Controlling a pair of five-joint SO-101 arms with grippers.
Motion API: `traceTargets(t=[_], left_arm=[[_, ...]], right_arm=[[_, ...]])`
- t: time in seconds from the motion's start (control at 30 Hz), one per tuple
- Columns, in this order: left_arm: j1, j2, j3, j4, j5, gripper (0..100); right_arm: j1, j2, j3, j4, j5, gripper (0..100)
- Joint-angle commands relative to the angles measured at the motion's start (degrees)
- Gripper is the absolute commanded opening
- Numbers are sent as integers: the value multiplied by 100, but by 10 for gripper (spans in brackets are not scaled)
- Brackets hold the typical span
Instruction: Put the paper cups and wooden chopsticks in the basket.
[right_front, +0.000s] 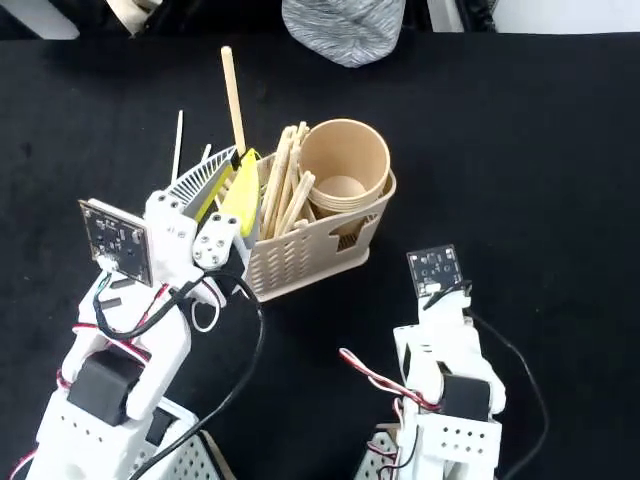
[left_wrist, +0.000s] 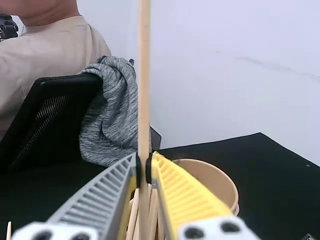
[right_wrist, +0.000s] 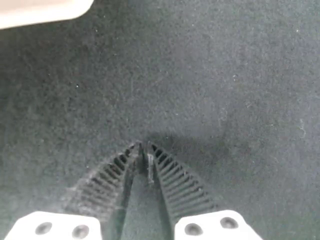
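A beige slotted basket (right_front: 305, 255) stands mid-table with stacked paper cups (right_front: 343, 165) in its right side and several wooden chopsticks (right_front: 287, 185) leaning in its left side. My left gripper (right_front: 232, 165) sits over the basket's left end, shut on one wooden chopstick (right_front: 233, 95) held upright. In the left wrist view that chopstick (left_wrist: 143, 75) rises between the grey and yellow fingers (left_wrist: 172, 187), with a cup rim (left_wrist: 210, 177) behind. A thin stick (right_front: 178, 145) lies on the table left of the basket. My right gripper (right_wrist: 143, 152) is shut, empty, over bare black cloth.
The table is covered in black cloth (right_front: 520, 150). A grey garment (right_front: 343, 28) hangs over a chair at the far edge. The right arm (right_front: 443, 340) rests folded near the front right, apart from the basket.
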Motion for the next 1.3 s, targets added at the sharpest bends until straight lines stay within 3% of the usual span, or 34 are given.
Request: traceTargets(t=[0.0,0.17,0.27,0.43,0.53,0.63,0.83,1.03,1.27], left_arm=[[-66,-70,40,-18,0,58],[-66,-70,4,246,44,166],[-75,-70,-101,334,44,177],[-145,-70,-954,1398,53,178],[-734,-53,-1719,2145,281,178],[-1798,237,-2589,2954,563,178],[-2888,2330,-3600,4114,141,178],[-3433,4721,-4171,4088,-211,178],[-3415,7358,-5411,4105,-519,178]], right_arm=[[-62,-400,-22,26,35,13],[-62,-400,-22,26,35,13],[-62,-400,-22,26,35,13],[-62,-400,-22,26,35,13],[-62,-400,-22,26,35,13],[-62,-400,-22,26,35,13],[-62,-400,-22,26,35,13],[-62,-400,-22,26,35,13],[-62,-400,-22,26,35,13]])
